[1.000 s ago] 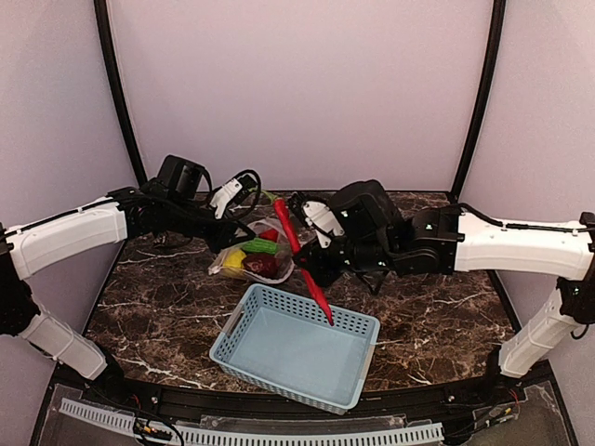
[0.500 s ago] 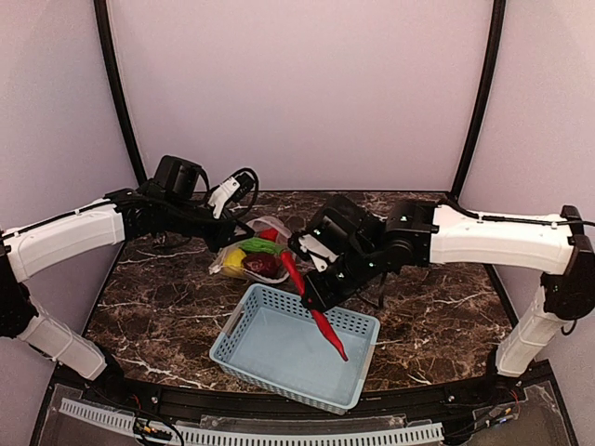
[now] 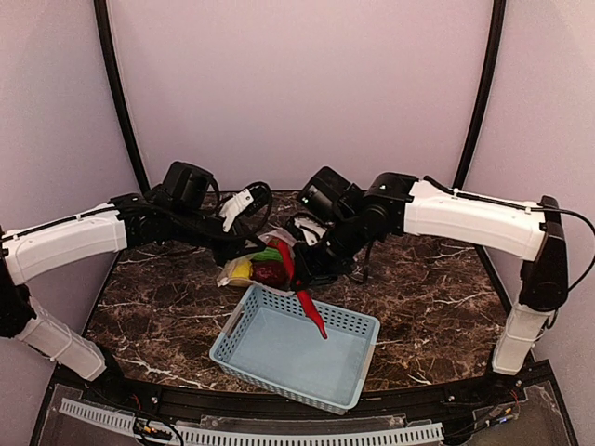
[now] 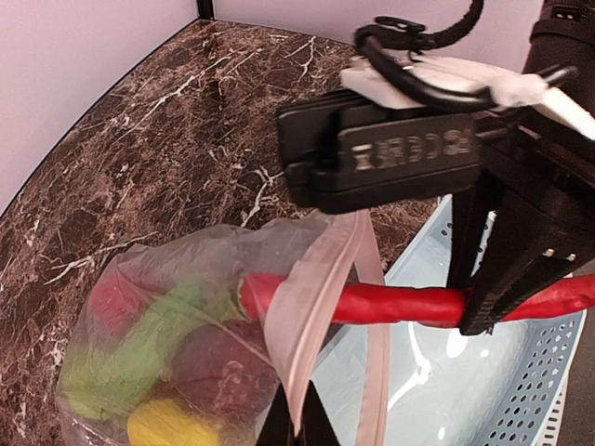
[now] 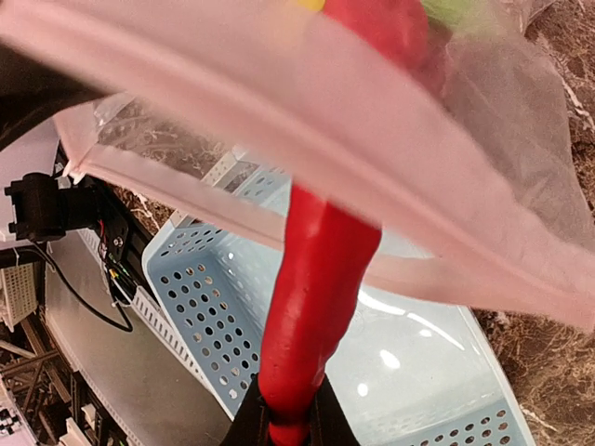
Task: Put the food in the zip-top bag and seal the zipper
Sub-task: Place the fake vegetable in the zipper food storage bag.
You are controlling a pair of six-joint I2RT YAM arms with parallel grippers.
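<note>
The zip-top bag (image 3: 253,271) lies on the table behind the basket, with yellow, dark red and green food inside. In the left wrist view the bag (image 4: 158,344) shows the yellow piece (image 4: 163,423), dark red piece (image 4: 218,372) and green piece (image 4: 139,372). My left gripper (image 3: 249,243) (image 4: 297,429) is shut on the pinkish zipper strip (image 4: 316,316) and holds the mouth open. My right gripper (image 3: 305,268) (image 5: 288,427) is shut on the thin red chilli (image 3: 299,293) (image 5: 321,269). The chilli's thick end (image 4: 256,293) pokes into the bag mouth; its tip hangs over the basket.
The light blue lattice basket (image 3: 358,321) stands empty in front of the bag, close under the chilli and both grippers; it also shows in the left wrist view (image 4: 521,400) and the right wrist view (image 5: 186,288). The table is dark marble (image 3: 437,297).
My right gripper swung the chilli from upright by the bag, out over the basket, then back left so its thick end enters the bag mouth. The left gripper shifted slightly right, still holding the strip.
</note>
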